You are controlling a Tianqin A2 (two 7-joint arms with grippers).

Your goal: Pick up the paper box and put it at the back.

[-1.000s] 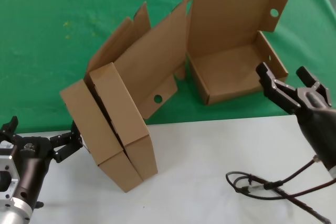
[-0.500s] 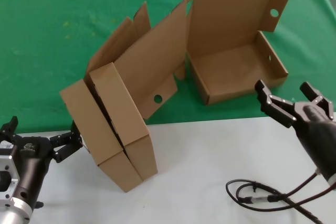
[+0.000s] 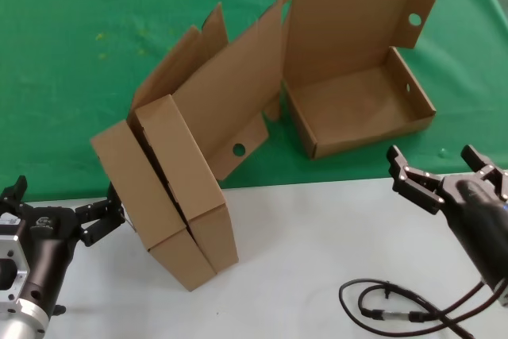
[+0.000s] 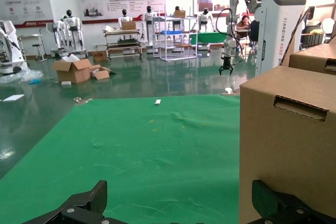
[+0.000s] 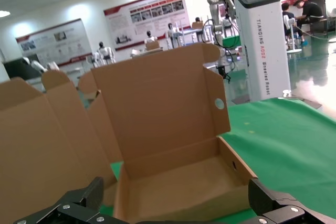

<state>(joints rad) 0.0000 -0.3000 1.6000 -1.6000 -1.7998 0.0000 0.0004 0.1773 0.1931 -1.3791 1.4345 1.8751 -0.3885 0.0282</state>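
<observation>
Green cloth [image 3: 71,101] at the rear of a white worktop [image 3: 317,252], one paper box [image 3: 357,69] already on it.
We judge the placing step done: the right end effector [image 3: 448,172], released with fingers spread, hangs just in front of that box. Next we would have the left end effector [image 3: 63,212], open beside the leaning boxes [image 3: 171,188], grip one.

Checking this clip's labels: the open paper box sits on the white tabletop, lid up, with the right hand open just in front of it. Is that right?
Not quite. The open paper box sits on the green cloth, not the white tabletop; the head view shows it. The rest holds: its lid stands up, and the right hand is open just in front of it.
</observation>
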